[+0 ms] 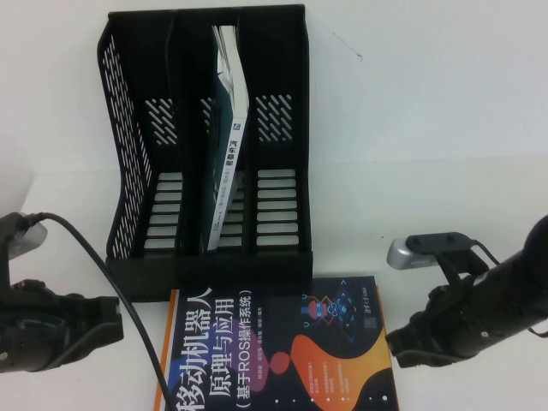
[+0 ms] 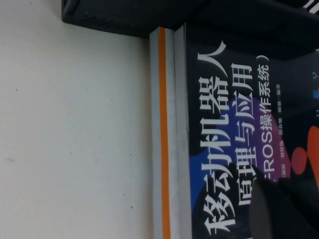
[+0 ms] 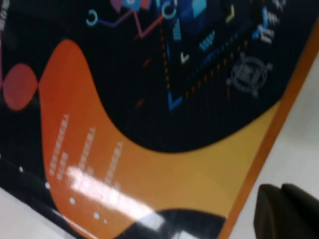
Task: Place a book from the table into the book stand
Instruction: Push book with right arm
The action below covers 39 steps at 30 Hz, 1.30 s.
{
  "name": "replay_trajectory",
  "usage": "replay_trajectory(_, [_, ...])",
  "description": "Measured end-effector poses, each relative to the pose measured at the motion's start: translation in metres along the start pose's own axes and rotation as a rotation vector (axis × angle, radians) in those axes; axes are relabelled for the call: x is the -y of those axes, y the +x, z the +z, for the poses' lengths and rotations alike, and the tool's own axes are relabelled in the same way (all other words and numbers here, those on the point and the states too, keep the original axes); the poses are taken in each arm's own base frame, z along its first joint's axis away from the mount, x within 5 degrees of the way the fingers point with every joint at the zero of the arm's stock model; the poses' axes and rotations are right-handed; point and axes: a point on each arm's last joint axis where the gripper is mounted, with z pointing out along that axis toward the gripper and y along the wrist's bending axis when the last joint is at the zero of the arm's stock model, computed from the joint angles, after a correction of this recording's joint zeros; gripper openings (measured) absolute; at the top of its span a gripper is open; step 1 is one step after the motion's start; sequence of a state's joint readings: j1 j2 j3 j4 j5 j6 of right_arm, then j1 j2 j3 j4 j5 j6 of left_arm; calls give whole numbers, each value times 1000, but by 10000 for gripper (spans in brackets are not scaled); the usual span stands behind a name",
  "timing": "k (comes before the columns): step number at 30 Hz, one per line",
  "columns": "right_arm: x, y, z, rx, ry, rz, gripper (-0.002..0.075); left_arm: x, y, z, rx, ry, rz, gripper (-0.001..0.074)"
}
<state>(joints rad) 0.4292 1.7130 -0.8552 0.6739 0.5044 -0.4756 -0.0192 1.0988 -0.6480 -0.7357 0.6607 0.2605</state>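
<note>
Table: we saw a plain white table [image 1: 445, 154] filling the lower part of the high view, matte and bare around the objects; a faint thin line crossed the wall behind it.

Room: we could make out only a white wall beyond the tabletop.

Book stand: the black book stand [image 1: 137, 154] stood upright on the far side of the table, left of centre, its three slots facing the robot, with perforated slanted sides and slotted vents at the back.

Left slot: we saw nothing in it.

Middle slot: a thin dark-teal book with a white spine [image 1: 229, 128] stood there, leaning toward the right divider.

Right slot: we saw nothing in it.

Book: the book [image 1: 282, 351] lay flat on the table, cover up, its far edge touching or just at the stand's front base; the large white title ran along its left half and the orange and purple shapes lay to the right. In the left wrist view its orange spine edge [image 2: 163, 129] showed.

Left gripper: the left gripper [image 1: 107, 321] was raised at the near left, just beside the book's spine side; its fingers were shut.

Right gripper: the right gripper [image 1: 402, 349] sat low at the near right, at the book's right edge; it was shut too.
</note>
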Motion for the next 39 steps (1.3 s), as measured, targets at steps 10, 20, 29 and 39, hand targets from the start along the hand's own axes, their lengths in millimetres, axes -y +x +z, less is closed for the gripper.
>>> replay_trajectory(10, [-9,-23,7,-21,-36,-32,1,2,-2,0,25,21,-32,-2])
replay_trajectory(20, [-14,-29,7,-48,48,-76,2,2,-3,0,27,27,-39,-2])
replay_trajectory(29, [-11,-27,7,-67,78,-66,2,2,-3,0,38,26,-40,-2])
replay_trajectory(39, [-26,-30,10,-14,7,-66,2,5,-7,0,75,56,-73,-2])
